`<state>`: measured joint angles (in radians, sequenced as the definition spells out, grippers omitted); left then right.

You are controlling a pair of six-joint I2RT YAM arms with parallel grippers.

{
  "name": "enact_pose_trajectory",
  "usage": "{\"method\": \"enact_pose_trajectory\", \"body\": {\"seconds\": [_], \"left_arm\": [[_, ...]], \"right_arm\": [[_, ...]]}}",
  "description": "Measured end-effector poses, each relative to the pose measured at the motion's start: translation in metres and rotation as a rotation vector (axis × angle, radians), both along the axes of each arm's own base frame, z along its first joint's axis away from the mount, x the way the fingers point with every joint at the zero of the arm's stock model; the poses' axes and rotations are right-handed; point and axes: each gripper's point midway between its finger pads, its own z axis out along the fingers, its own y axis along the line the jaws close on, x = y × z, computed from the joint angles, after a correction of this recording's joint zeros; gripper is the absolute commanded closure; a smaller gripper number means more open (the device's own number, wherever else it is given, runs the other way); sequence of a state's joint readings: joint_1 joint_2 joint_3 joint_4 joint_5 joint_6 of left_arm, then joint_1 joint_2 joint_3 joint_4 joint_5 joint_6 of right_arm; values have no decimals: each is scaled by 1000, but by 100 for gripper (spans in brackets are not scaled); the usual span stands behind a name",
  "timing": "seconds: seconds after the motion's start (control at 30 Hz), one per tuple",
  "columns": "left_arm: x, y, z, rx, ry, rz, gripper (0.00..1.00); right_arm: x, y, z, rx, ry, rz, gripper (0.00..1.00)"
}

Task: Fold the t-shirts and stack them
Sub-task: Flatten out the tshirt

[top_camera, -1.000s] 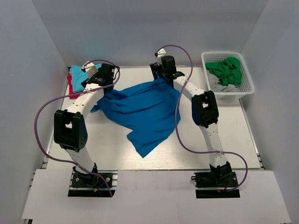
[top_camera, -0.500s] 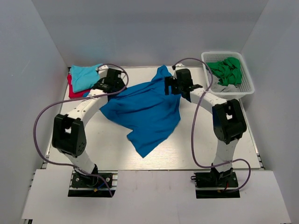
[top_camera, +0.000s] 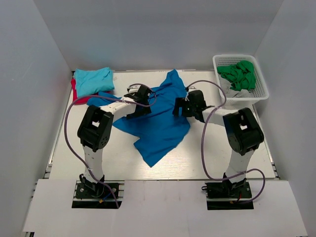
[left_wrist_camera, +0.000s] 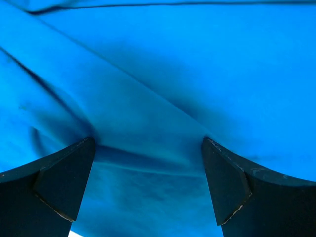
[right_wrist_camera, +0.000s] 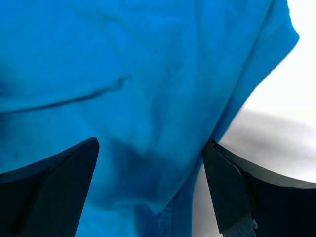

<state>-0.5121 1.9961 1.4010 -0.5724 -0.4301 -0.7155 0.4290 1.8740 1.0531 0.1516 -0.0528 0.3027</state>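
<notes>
white mesh basket [top_camera: 263, 88], far right: holds crumpled green cloth [top_camera: 239, 74] over a grey piece [top_camera: 231, 89]. royal-blue t-shirt [top_camera: 158, 123] lies rumpled and creased, soft cotton, in the middle of the table [top_camera: 237, 153]. turquoise t-shirt [top_camera: 93, 80] sits folded on the red t-shirt [top_camera: 75, 95], far left. left gripper [left_wrist_camera: 148, 148] and right gripper [right_wrist_camera: 150, 148] both stand over the blue fabric, jaws spread wide, holding nothing.

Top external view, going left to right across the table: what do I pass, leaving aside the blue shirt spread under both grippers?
turquoise t-shirt → left gripper → right gripper → white basket
</notes>
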Motion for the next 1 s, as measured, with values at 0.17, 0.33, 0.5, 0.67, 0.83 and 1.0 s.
{"method": "enact_pose_trajectory", "body": {"seconds": [0.17,0.33,0.5,0.67,0.83,1.0], "left_arm": [[-1,10,-5,19,0,43,0],[4,8,-8,37,-18,33,0],[14,-9,-9,28,-69,-70,0],[16,-39,-6,8,-101,-242,0],[2,-56,5,45,-110,-340,0],[-42,-43,66,22,-185,-379,0]], "right_arm": [[-37,-11,0,57,8,-65,10],[-87,-18,0,97,39,-114,10],[-135,-2,0,127,60,-78,10],[-175,17,1,133,94,-20,10],[-197,-2,3,55,135,-72,10],[-184,-39,39,-26,58,-249,10]]}}
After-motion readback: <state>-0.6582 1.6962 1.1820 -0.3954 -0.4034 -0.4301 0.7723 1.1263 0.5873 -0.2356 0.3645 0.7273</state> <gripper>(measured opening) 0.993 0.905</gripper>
